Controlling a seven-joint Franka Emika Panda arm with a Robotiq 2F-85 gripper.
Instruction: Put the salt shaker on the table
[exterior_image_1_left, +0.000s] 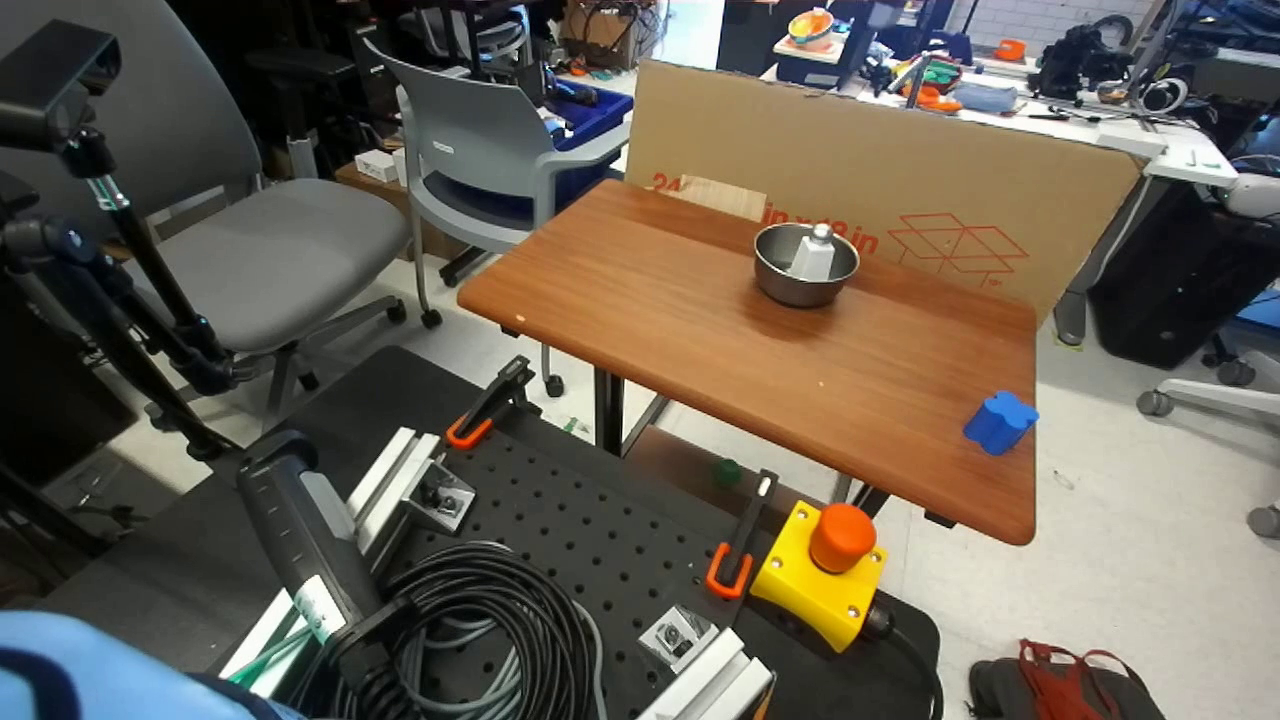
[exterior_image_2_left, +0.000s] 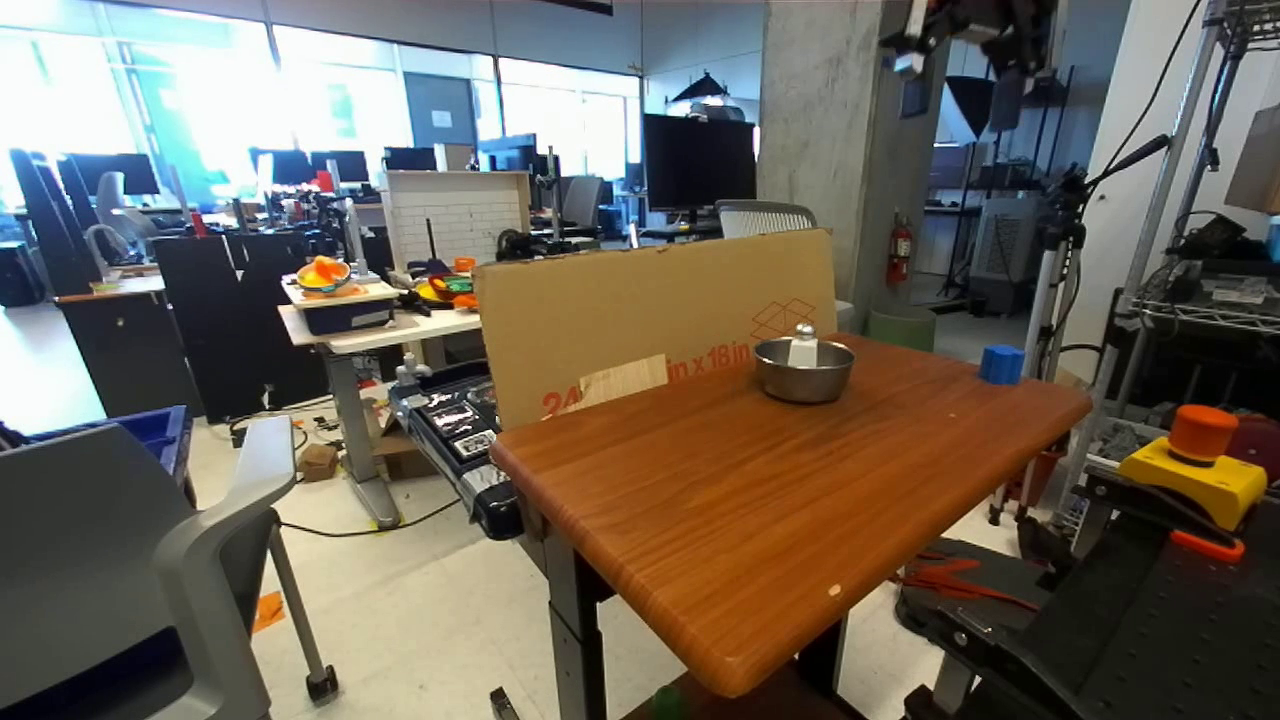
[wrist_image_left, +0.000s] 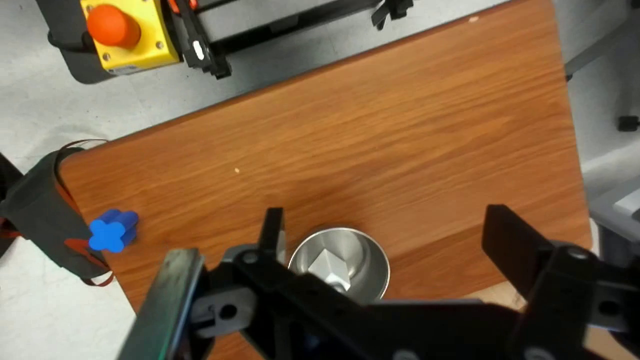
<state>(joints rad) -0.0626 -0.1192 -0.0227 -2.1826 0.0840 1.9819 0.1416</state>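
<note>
The salt shaker, small and white with a metal top, stands upright inside the round steel bowl. The shaker shows in both exterior views (exterior_image_1_left: 813, 259) (exterior_image_2_left: 803, 351) and in the wrist view (wrist_image_left: 329, 266), where my gripper hides part of it. The bowl (exterior_image_1_left: 793, 290) (exterior_image_2_left: 805, 384) (wrist_image_left: 371, 267) sits on the reddish-brown table (exterior_image_1_left: 640, 290) (exterior_image_2_left: 720, 490) (wrist_image_left: 360, 130) near its cardboard-side edge. My gripper (wrist_image_left: 385, 210) is open and empty, high above the table. The bowl and shaker appear between its fingers, nearer the left finger. The gripper also shows at the top in an exterior view (exterior_image_2_left: 958, 75).
A blue flower-shaped block (exterior_image_1_left: 1002, 423) (exterior_image_2_left: 1001, 365) (wrist_image_left: 112, 231) sits near a table corner. A cardboard panel (exterior_image_1_left: 880, 180) (exterior_image_2_left: 650, 310) stands along the edge by the bowl. A yellow box with an orange button (exterior_image_1_left: 820, 580) is on the black perforated board (exterior_image_1_left: 590, 520) opposite.
</note>
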